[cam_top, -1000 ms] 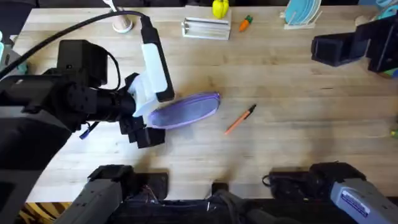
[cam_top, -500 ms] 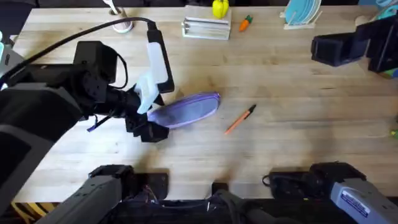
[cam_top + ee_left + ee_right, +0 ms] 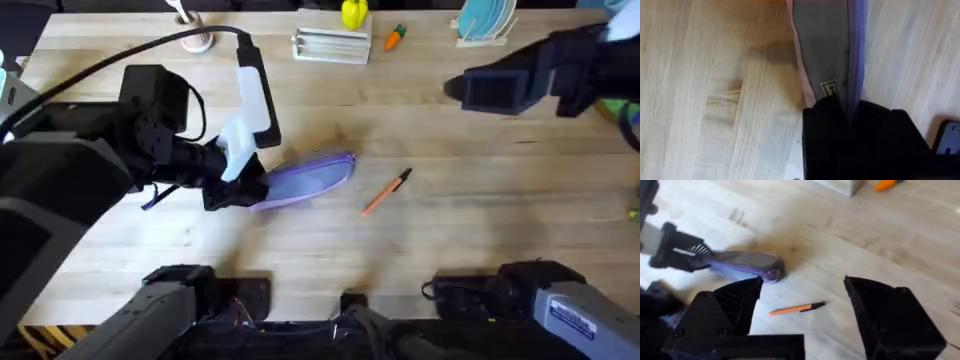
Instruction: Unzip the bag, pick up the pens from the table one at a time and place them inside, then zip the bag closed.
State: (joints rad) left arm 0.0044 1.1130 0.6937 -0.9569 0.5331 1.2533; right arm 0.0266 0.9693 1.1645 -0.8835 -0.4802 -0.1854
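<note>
The lilac bag (image 3: 312,174) lies near the middle of the table (image 3: 450,230), its zipper edge showing in the left wrist view on the bag (image 3: 826,50). My left gripper (image 3: 238,190) is shut on the bag's left end, the black fingers (image 3: 840,125) pinching the fabric beside a small label. An orange pen (image 3: 385,192) with a black tip lies just right of the bag. My right gripper (image 3: 470,90) hovers open at the far right, well above and beyond the pen. Its wrist view has the pen (image 3: 796,309) between the spread fingers (image 3: 735,305) and the bag to the left.
Along the far edge stand a white rack (image 3: 332,45), a yellow object (image 3: 354,13), a carrot toy (image 3: 396,37), a rack of blue plates (image 3: 487,20) and a small white stand (image 3: 198,40). The left arm's cable arcs over the left side.
The left gripper has closed onto the bag's left end, and the bag has shifted slightly. The right arm has swung left from the right edge towards the table's middle.
</note>
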